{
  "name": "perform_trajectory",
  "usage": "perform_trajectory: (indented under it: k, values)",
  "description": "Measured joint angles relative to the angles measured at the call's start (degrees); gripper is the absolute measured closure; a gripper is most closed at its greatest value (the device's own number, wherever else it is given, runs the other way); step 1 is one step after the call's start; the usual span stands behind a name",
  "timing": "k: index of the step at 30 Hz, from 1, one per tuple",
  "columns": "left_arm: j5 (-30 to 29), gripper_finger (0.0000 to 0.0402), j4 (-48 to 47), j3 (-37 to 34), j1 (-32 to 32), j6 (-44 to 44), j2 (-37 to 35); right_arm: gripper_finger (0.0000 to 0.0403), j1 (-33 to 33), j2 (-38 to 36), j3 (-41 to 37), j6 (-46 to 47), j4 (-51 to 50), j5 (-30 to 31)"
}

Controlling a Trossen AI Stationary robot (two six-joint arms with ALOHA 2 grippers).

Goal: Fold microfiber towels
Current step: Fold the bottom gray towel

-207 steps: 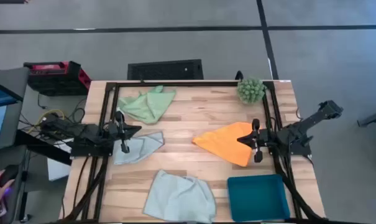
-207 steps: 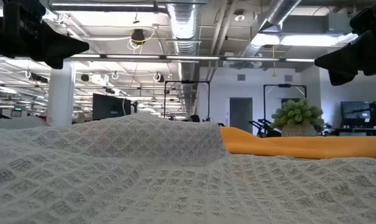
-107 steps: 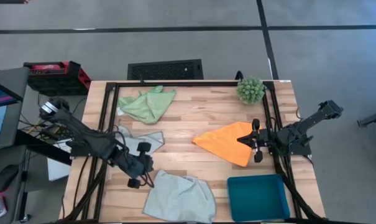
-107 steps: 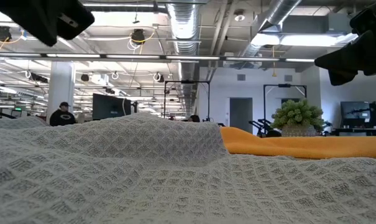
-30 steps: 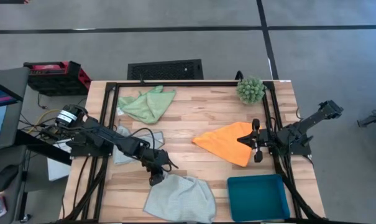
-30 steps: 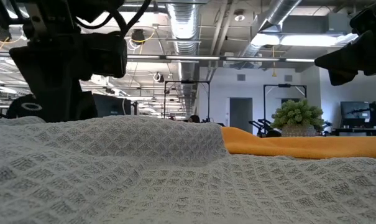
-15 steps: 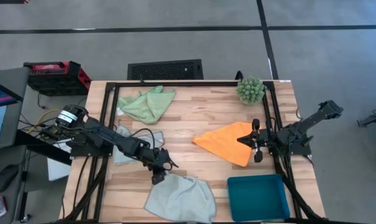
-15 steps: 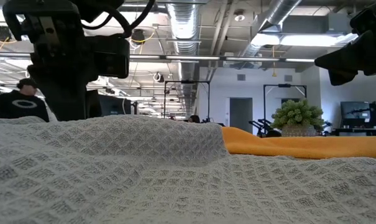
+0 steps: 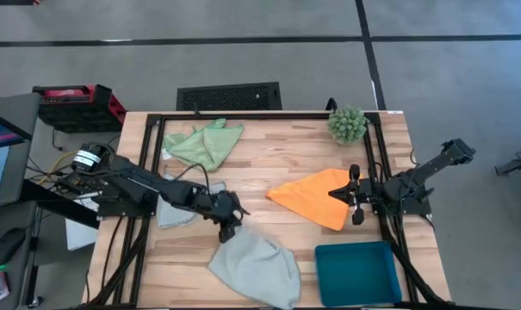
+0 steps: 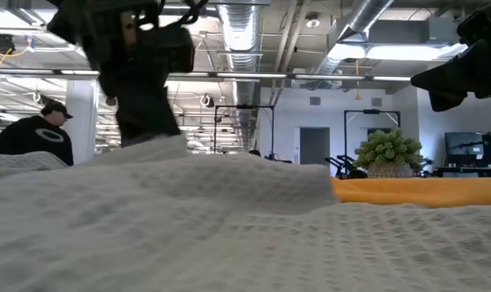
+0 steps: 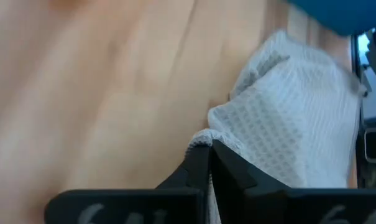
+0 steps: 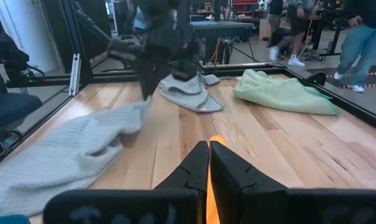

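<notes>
The pale mint towel (image 9: 258, 267) lies at the bench's near edge, left of the teal tray (image 9: 356, 274), with one corner pulled up and back toward the middle of the bench (image 9: 269, 155). The left hand (image 9: 228, 226) is clamped on that corner; in the left wrist view its fingers (image 11: 206, 168) are pressed together with the waffle cloth (image 11: 287, 124) bunched between them. Half a second earlier the hand sat lower on the towel's upper left corner and the cloth lay wider and flatter; now the corner has been dragged up and right, and the towel has narrowed into a slanted shape whose lower end reaches the bench's front edge.

The pale blue-grey towel (image 9: 176, 207) lies just behind the left arm, partly covered by it. The light green towel (image 9: 202, 144) sits crumpled at the far left corner, only a small gap from the blue-grey one. The orange towel (image 9: 316, 196) lies right of centre, its right part below the closed, empty right hand (image 9: 354, 196), which waits at the right rail unchanged. Bare wood stays open between the mint and orange towels and across the far middle of the bench. The spiky green plant (image 9: 347, 125) stands at the far right corner.

In the low view a person (image 10: 36, 134) shows in the room beyond.
</notes>
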Motion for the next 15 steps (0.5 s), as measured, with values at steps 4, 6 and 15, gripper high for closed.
perform_trajectory:
  k: [4, 6, 15]
  values:
    - [-1.3, 0.0401, -4.3, 4.1, 2.4, 7.9, -2.2, 0.0365, 0.0, 0.0, 0.0, 0.0, 0.0, 0.0]
    - [-1.4, 0.0401, -7.8, 6.8, 3.2, 12.5, -2.5, 0.0365, 0.0, 0.0, 0.0, 0.0, 0.3, 0.0]
    - [-1.7, 0.0401, -23.5, 19.9, 4.9, 26.2, -2.7, 0.0356, 0.0, 0.0, 0.0, 0.0, 2.4, 1.9]
